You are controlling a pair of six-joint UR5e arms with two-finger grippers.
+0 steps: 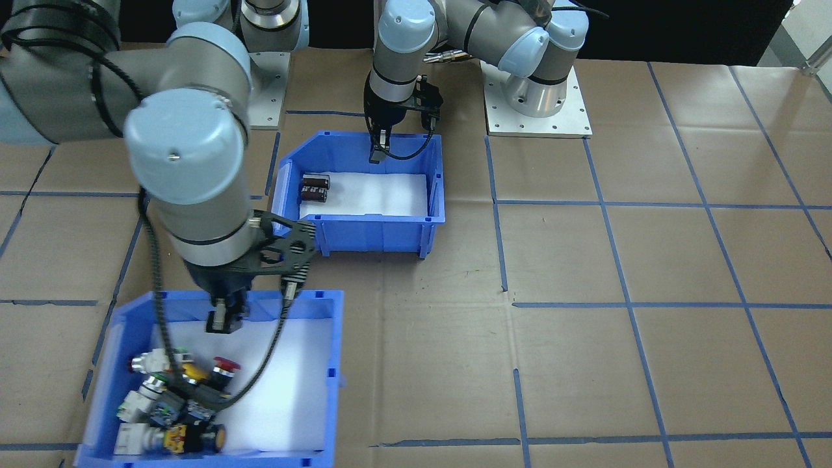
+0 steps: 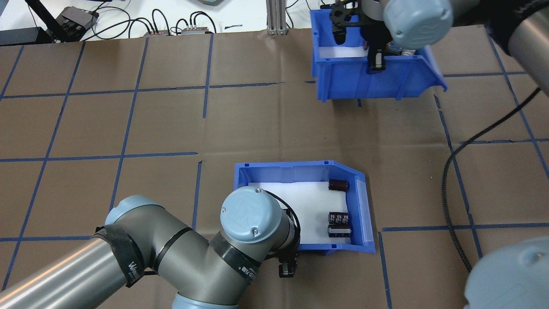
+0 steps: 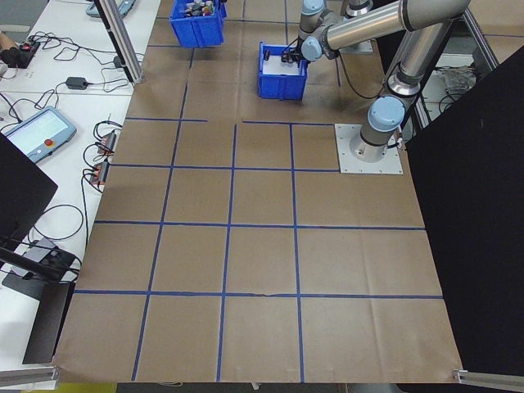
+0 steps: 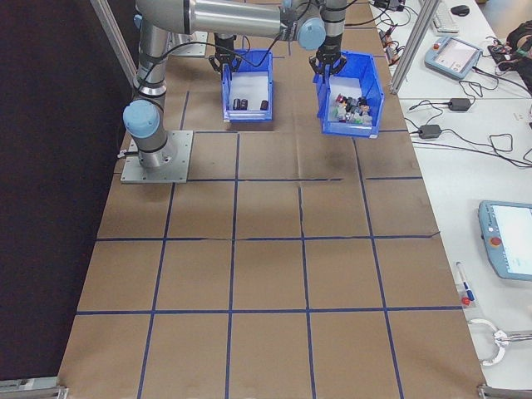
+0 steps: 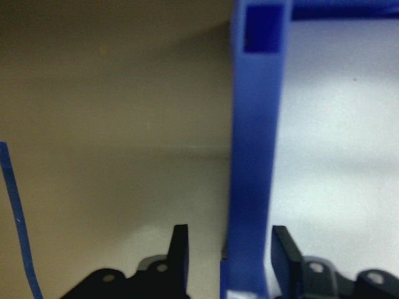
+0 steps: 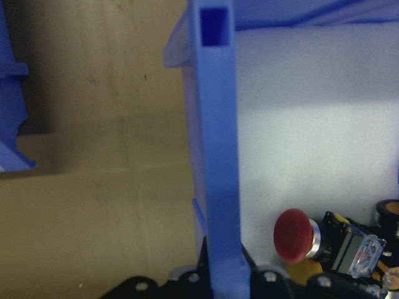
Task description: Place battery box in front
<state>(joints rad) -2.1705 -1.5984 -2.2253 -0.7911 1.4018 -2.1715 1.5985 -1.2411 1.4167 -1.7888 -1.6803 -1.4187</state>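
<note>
1. Blue plastic forms the battery box [image 2: 300, 171], which is set on the brown paper-covered table [image 2: 128, 128] just ahead of the robot's base in the overhead view; its sloped cut-away end is turned toward the robot's right.
2. Dark brown cylindrical cells [image 2: 339, 223] are seen lying on the white floor of the box, near the sloped end; printing on them is too small to be read.
3. Straddling the box's near wall is the left gripper [image 5: 227, 261]: in its wrist view one finger is seen outside the wall and one inside, with gaps on both sides, so the jaws are parted and the wall is not clamped.
4. Partial white lettering is visible on a black strap [image 2: 128, 262] around the left arm, but it cannot be made out with certainty.
5. Farther off, on the robot's right, a second blue bin [image 1: 312, 364] is seen, with colourful push-button switches [image 1: 175, 403] heaped at one end, a red mushroom button [image 6: 296, 235] among them.
6. This bin's wall is pinched by the right gripper [image 6: 224, 274]; the fingers are pressed against the wall on both sides in the wrist view.
7. Blue tape lines [image 1: 604, 201] mark a grid on the paper.
</note>
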